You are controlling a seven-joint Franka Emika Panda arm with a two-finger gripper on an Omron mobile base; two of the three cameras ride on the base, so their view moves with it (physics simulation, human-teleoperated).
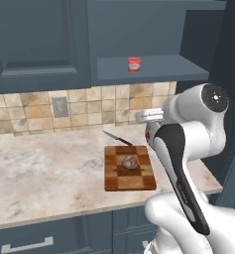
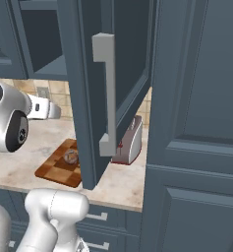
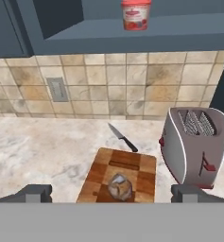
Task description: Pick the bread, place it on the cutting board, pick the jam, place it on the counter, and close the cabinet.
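Note:
The bread (image 1: 130, 161) (image 3: 120, 186), a small lumpy brown-grey loaf, lies on the dark centre of the striped wooden cutting board (image 1: 139, 182) (image 3: 141, 168) (image 2: 51, 170). The red jam (image 1: 134, 64) (image 3: 135, 14) stands on the bottom shelf of the cabinet (image 1: 153, 69), whose door (image 2: 86, 108) with its silver bar handle (image 2: 108, 93) is swung open over the counter (image 1: 44, 168) (image 3: 38, 146). My gripper (image 3: 111, 194) hovers above the board's near side, open wide with nothing between its fingertips (image 3: 35, 193). The jam is well above it.
A black-handled knife (image 1: 116, 138) (image 3: 123, 137) lies just behind the board. A silver toaster (image 3: 193, 142) (image 2: 130, 140) stands to the board's right, under the open door. A wall outlet (image 3: 56, 89) sits in the tiled backsplash. A tall dark cabinet (image 2: 196, 123) closes the right side.

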